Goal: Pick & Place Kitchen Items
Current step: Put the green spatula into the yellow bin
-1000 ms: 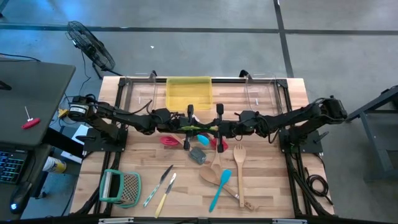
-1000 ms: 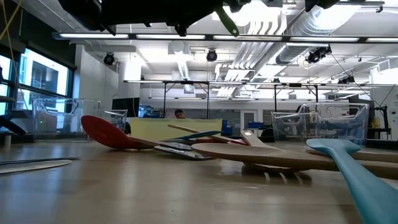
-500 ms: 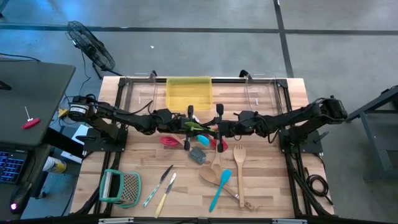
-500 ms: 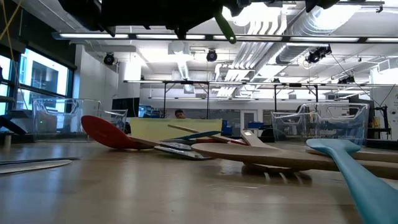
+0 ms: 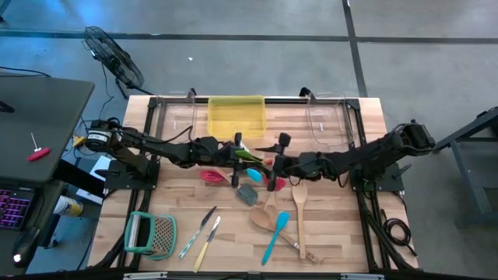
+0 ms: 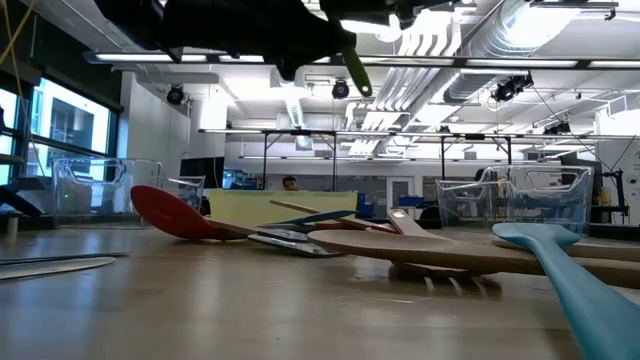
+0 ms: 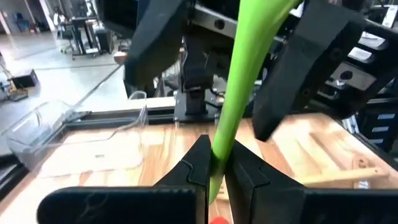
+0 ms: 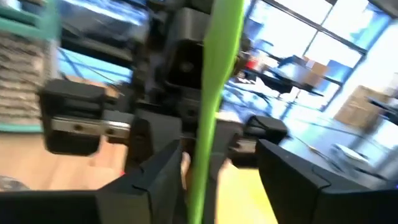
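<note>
Two arms: meeting above mid-table, in front of the yellow bin [image 5: 236, 115].
Left gripper [image 7: 213, 163]: pinching the green spatula [image 7: 239, 93] tight by its handle, holding it off the wood.
Right gripper [image 8: 211, 165]: fingers [image 8: 287, 180] standing apart on either side of the green handle, not clamping it.
Green spatula: hanging in the air between both grippers, showing high up in the low view [image 6: 352, 70].
Table [image 5: 334, 233]: pale butcher-block planks, carrying a loose pile of utensils at centre and front.
Red spatula [image 5: 212, 176]: lying under the left gripper, touching the pile.
Blue spatula [image 5: 275, 236]: lying at the front, crossing a wooden spoon [image 5: 264, 220].
Wooden fork [image 5: 299, 210]: lying just right of the blue spatula.
Knives [image 5: 201, 233]: two lying side by side, front left of centre.
Teal grater [image 5: 151, 233]: sitting at the front left corner.
Clear bins [image 5: 327, 117]: flanking the yellow bin along the far edge.
Room: grey floor, fan [image 5: 113, 56] standing back left, bright ceiling lights and ducts [image 6: 470, 45] running overhead.
</note>
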Motion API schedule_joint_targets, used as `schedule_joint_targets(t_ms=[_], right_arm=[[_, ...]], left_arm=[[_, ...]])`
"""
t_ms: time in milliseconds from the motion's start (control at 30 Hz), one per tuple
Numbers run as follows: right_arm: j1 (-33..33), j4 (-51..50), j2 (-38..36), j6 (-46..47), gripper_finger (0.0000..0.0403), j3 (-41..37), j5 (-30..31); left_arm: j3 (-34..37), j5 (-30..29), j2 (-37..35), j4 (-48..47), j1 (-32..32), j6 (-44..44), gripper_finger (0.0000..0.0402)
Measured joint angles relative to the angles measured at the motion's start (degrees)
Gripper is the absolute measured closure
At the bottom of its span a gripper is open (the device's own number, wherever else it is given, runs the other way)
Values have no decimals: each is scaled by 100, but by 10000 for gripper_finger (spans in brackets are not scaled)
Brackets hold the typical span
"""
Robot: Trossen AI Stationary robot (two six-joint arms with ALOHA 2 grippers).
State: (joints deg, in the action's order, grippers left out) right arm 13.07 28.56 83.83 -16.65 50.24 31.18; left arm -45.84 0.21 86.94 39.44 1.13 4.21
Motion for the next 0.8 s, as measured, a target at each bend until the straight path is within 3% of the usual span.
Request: schedule_joint_targets(t_ms=[133,233,400,667,800], right_arm=[[262,-418,0,37,171,0,613],[419,-882,0,293,166,0,729],[569,-1435,0,1001,169,0,736],[609,-1678,0,1403,172,0,580],[606,-1818,0,1563,172,0,578]], left_arm=[[0,-119,-50,-309,0,-2,382],[-16,-363,-221,-692,0,3,382],[-341,-901,-600,-2134,0,161,382],[-1665,-1494,-691,-4910,-4,217,382],[-2387,-2182,-644,-6123,-24,431,382]])
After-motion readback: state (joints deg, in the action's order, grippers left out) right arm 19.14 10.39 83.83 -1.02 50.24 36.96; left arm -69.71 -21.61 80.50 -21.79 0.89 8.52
